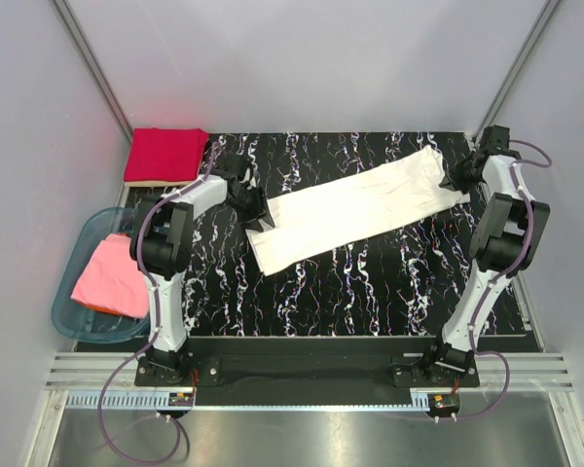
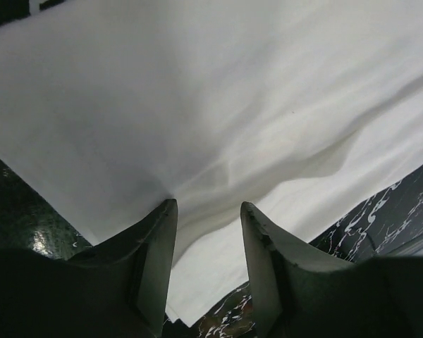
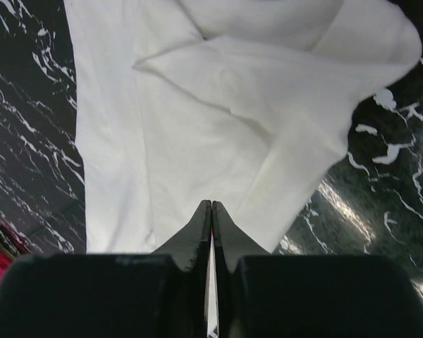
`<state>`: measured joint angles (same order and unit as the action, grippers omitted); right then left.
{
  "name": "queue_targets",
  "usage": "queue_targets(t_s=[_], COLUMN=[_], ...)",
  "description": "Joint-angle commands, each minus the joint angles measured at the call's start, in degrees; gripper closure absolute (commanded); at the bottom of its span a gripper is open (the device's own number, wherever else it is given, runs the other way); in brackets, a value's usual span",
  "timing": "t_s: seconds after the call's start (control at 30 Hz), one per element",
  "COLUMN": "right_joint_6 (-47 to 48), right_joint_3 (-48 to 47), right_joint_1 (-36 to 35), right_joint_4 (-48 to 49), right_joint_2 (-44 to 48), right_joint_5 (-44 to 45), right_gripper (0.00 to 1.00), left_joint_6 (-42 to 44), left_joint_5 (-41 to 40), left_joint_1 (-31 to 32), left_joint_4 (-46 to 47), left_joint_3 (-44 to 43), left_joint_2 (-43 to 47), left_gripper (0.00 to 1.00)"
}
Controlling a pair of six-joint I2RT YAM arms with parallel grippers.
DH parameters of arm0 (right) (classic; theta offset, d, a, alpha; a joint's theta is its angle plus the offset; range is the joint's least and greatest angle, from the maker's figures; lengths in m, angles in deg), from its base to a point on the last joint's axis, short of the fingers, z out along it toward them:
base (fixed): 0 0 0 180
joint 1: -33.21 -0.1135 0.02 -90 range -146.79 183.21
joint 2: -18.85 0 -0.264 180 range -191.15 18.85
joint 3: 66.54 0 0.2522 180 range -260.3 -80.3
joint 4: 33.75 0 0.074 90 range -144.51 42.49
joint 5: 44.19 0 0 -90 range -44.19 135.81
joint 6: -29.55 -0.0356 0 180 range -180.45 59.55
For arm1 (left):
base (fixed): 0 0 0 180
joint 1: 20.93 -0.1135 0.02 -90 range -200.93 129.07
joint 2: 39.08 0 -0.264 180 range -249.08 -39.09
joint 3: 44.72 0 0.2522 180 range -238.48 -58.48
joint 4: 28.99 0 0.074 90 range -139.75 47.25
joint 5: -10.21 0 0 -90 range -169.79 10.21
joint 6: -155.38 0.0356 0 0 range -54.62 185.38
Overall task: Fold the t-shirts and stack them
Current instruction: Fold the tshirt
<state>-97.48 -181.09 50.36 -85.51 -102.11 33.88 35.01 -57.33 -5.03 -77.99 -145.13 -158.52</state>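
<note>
A white t-shirt (image 1: 355,209), folded into a long strip, lies diagonally across the black marbled table (image 1: 370,282). My left gripper (image 1: 256,209) is open at the strip's left end; in the left wrist view its jaws (image 2: 208,208) stand apart over the white cloth (image 2: 233,105), which rests against the left finger. My right gripper (image 1: 455,180) is at the strip's far right end. In the right wrist view it (image 3: 211,204) is shut, with the shirt (image 3: 197,120) beneath the fingers.
A folded red t-shirt (image 1: 165,154) lies at the table's back left corner. A pink t-shirt (image 1: 112,277) lies in a clear blue basin (image 1: 68,321) left of the table. Grey walls enclose the sides and back.
</note>
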Motion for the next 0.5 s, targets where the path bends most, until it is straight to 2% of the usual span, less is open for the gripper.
queue_targets(t_s=[0.0,0.3,0.33,0.47], right_joint_6=[-2.69,-5.76,-6.20,-6.38], right_joint_3=[-4.67,-6.34,-6.26,-5.91], right_joint_1=[-2.03,-7.12,-8.61,-9.67], right_joint_4=[3.45,9.43,9.87,10.05], right_joint_2=[-3.48,-9.20,-10.24,-11.04], right_joint_5=[4.89,10.34,11.47,11.57], right_gripper=[0.94,0.94,0.94,0.94], left_joint_6=[1.36,2.95,2.08,0.49], left_joint_5=[-0.39,-1.36,-0.76,0.47], left_joint_1=[-0.78,-1.93,-2.19,-2.19], left_joint_4=[0.53,0.79,0.70,0.70], left_joint_3=[-0.89,8.86,12.26,15.98], left_joint_2=[0.96,2.80,3.42,5.00], left_gripper=[0.54,0.55,0.55,0.55])
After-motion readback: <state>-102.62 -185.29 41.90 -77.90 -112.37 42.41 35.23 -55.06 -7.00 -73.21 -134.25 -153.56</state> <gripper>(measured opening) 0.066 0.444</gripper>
